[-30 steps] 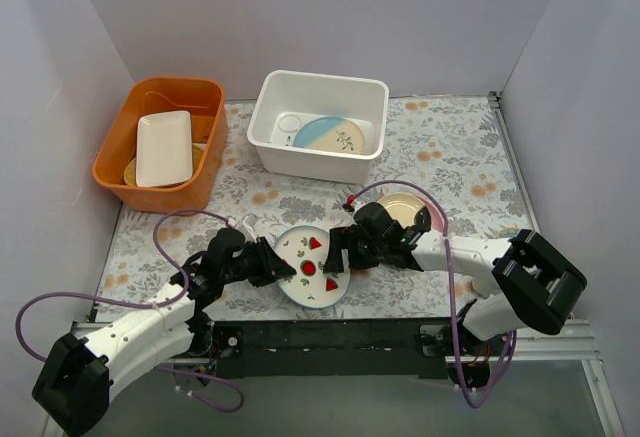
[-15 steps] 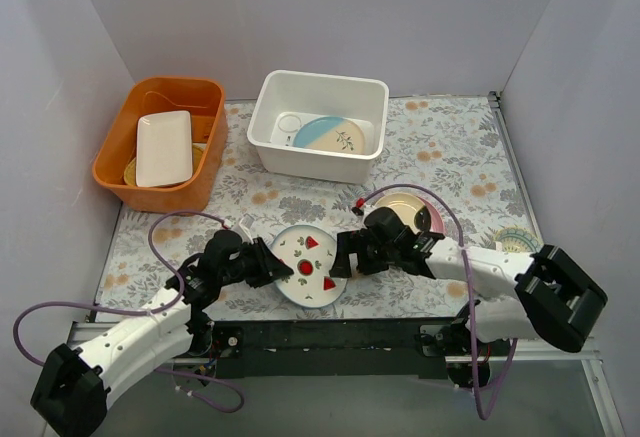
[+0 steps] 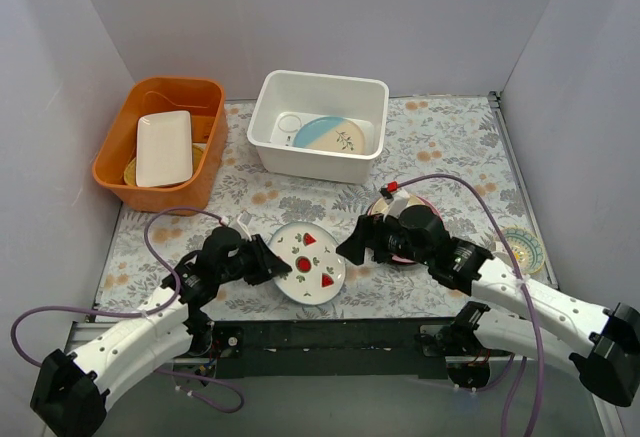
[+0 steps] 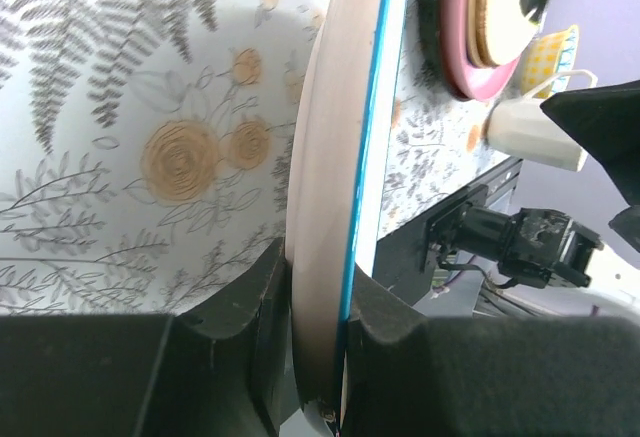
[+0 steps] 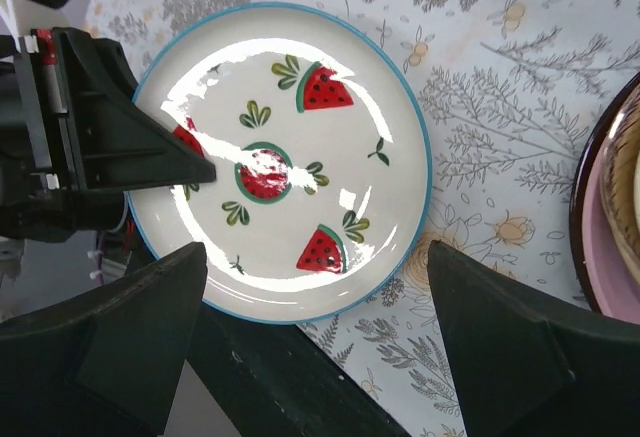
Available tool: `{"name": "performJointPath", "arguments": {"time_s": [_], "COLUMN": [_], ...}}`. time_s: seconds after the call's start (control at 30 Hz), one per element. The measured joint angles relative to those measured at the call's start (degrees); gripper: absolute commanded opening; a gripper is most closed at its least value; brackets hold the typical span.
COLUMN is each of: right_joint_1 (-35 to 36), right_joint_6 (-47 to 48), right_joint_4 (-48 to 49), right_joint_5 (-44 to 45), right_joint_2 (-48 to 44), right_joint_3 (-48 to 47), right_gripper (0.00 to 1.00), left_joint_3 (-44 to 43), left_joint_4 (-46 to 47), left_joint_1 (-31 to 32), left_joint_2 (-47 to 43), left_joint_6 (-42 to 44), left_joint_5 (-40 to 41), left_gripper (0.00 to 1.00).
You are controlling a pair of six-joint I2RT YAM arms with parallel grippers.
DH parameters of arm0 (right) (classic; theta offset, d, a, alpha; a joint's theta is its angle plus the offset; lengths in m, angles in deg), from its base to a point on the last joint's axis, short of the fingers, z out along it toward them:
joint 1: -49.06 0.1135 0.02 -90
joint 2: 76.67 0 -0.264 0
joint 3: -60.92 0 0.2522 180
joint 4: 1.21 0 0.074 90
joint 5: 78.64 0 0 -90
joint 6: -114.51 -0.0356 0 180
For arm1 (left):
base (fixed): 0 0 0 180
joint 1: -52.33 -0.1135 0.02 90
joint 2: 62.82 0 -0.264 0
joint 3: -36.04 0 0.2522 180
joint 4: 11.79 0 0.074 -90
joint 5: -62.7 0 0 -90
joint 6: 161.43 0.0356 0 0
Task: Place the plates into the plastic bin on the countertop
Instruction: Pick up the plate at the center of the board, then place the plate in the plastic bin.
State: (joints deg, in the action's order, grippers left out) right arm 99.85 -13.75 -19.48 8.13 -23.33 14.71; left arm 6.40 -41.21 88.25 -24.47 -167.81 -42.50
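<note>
The white plate [image 5: 300,137] bears red watermelon slices and a blue rim.

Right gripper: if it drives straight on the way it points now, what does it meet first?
The watermelon plate. The right gripper, jaws open, points left at its rim, while the left gripper grips the opposite rim. Height is unclear, so it might pass just over.

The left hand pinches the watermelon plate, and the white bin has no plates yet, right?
Not quite. The left gripper does pinch the watermelon plate, but the white bin already holds a cream-and-blue plate; the top view shows it.
</note>
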Motion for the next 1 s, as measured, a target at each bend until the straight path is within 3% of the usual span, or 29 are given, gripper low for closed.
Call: {"name": "performJointPath", "arguments": {"time_s": [0.2,1.0], "right_joint_1": [-0.02,-0.02], "right_joint_6": [0.46,1.07], "right_joint_4": [-2.27,-5.75], "right_joint_5": [5.38,9.01], "right_joint_2": [-6.47,-10.54], "right_joint_3": [0.00,0.00], "right_gripper": [0.98,0.98], "left_joint_3": [-6.73,-36.59], "left_joint_4": [-1.20,-3.96], "left_joint_1": [0.00,0.00], "left_joint_2": [3.65,25.86], "left_joint_6": [1.95,11.34], "left_joint_5": [0.42,2.97], "left_gripper": [0.00,0.00]}}
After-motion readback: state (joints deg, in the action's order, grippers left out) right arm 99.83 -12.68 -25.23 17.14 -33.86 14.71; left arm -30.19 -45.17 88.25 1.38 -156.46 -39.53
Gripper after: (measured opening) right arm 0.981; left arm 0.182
